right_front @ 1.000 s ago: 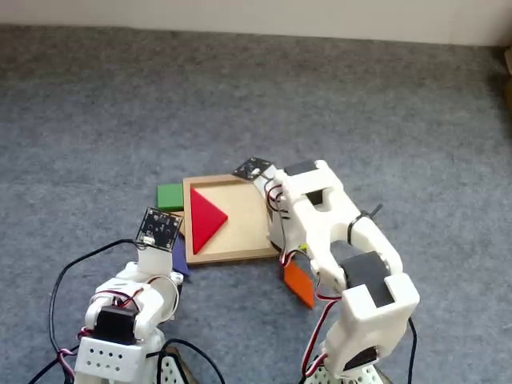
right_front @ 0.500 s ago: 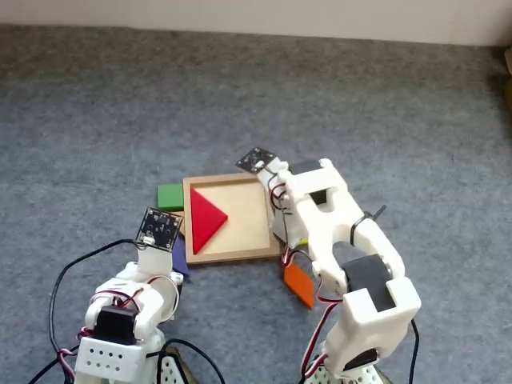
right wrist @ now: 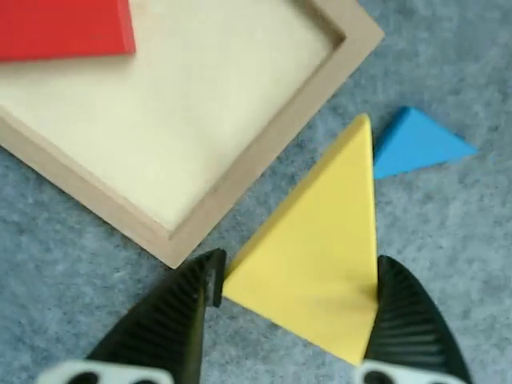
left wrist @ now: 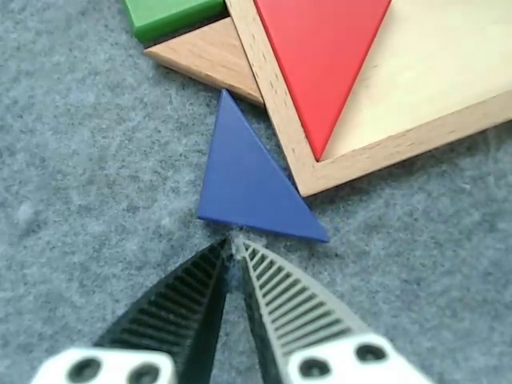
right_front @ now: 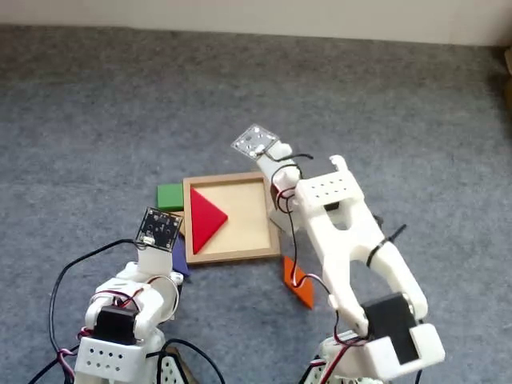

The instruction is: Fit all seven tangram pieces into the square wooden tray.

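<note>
Yellow now: we have the yellow triangle pinched between the fingers of the right gripper, just off a corner of the wooden tray, with the light blue triangle near it on the carpet. Meanwhile the left gripper has its fingers pressed together, tips right at the edge of the dark blue triangle beside the tray, and inside we see the red triangle.

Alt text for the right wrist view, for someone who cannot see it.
The right gripper holds a yellow triangle just outside a corner of the wooden tray. A red triangle lies in the tray; a light blue triangle lies on the grey carpet.
</note>
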Available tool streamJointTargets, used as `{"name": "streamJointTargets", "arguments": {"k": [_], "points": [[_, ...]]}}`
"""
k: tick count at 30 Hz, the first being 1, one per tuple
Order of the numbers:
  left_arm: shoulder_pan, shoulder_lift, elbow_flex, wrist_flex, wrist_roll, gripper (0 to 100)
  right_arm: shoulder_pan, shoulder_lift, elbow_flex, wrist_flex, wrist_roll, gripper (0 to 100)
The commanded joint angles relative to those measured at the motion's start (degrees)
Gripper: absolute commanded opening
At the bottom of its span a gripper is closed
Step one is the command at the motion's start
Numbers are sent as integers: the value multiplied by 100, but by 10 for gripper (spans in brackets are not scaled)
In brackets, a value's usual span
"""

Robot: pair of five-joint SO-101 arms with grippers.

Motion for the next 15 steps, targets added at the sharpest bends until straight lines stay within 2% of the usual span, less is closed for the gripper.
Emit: {"name": "streamJointTargets", "arguments": {"k": [1, 4, 8, 15], "points": [[4, -242, 110, 26, -18, 10, -295, -391, -75, -4, 79, 195], [4, -242, 110, 26, -18, 10, -699, -207, -189, -365, 273, 195], [4, -242, 110, 26, -18, 10, -1068, 224, -268, -989, 1143, 195], [4, -242, 110, 26, -18, 10, -1385, 690, -268, -1938, 2242, 195]]}}
